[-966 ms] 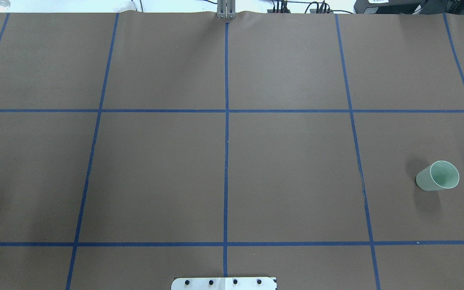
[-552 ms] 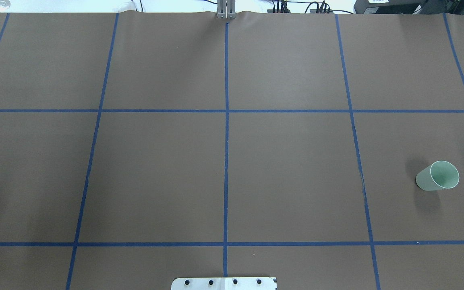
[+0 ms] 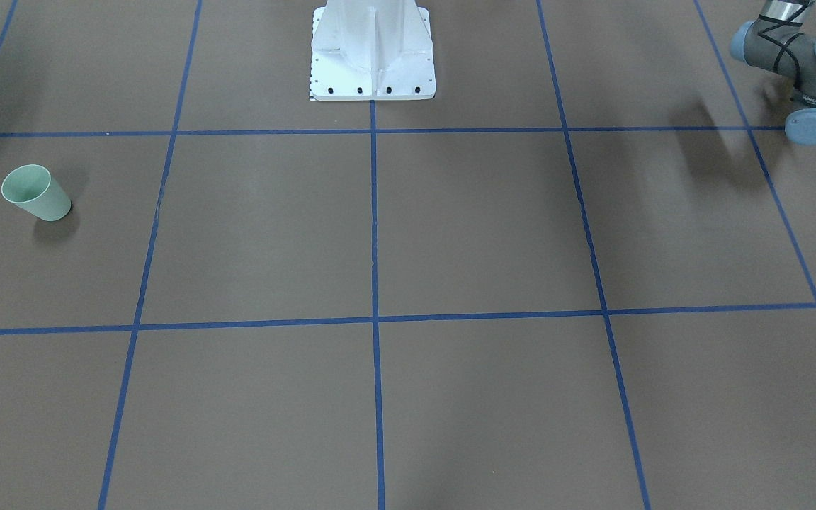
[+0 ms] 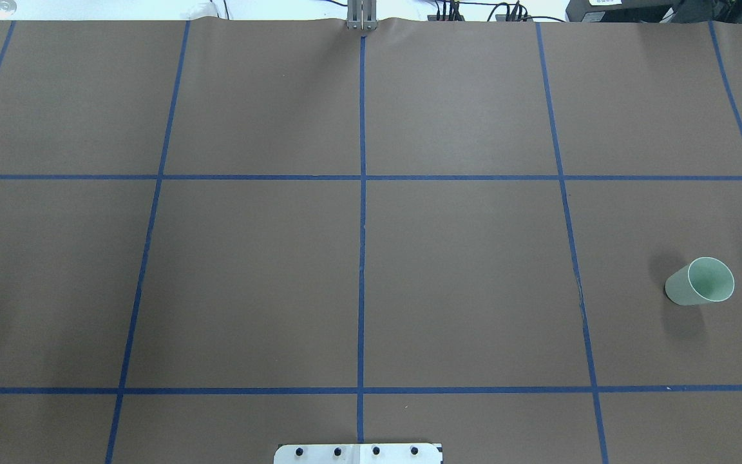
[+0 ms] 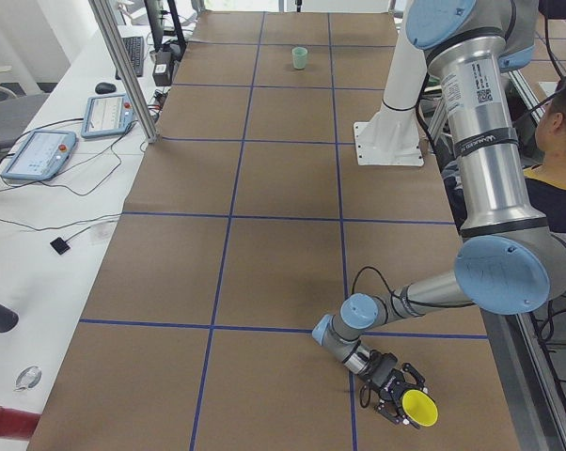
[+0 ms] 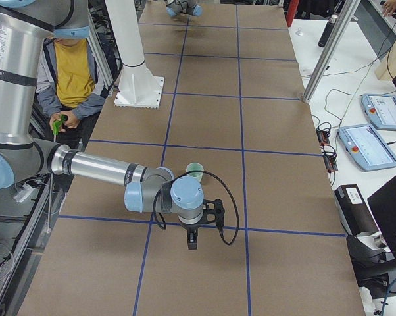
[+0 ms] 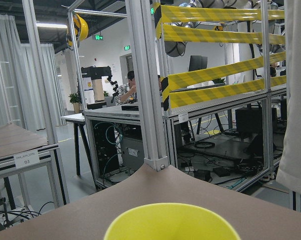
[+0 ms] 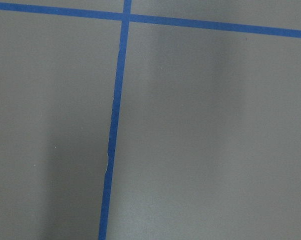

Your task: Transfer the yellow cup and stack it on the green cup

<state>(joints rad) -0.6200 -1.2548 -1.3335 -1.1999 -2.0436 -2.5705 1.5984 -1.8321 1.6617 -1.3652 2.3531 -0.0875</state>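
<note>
The green cup (image 4: 699, 282) stands upright on the brown table's right side, with nothing near it; it also shows in the front view (image 3: 34, 193), far away in the left view (image 5: 300, 58) and in the right view (image 6: 195, 170). The yellow cup (image 5: 420, 408) is at the tip of my left gripper (image 5: 394, 393), low over the near table end, mouth facing up. Its rim fills the bottom of the left wrist view (image 7: 171, 222). I cannot tell how the jaws stand. My right gripper (image 6: 192, 242) points down over the table, short of the green cup; it is open.
The white robot pedestal (image 3: 372, 49) stands at the table's robot-side edge. Blue tape lines (image 4: 361, 258) grid the brown mat. A seated person (image 6: 73, 72) is beside the base. Side benches hold tablets (image 5: 39, 155) and cables.
</note>
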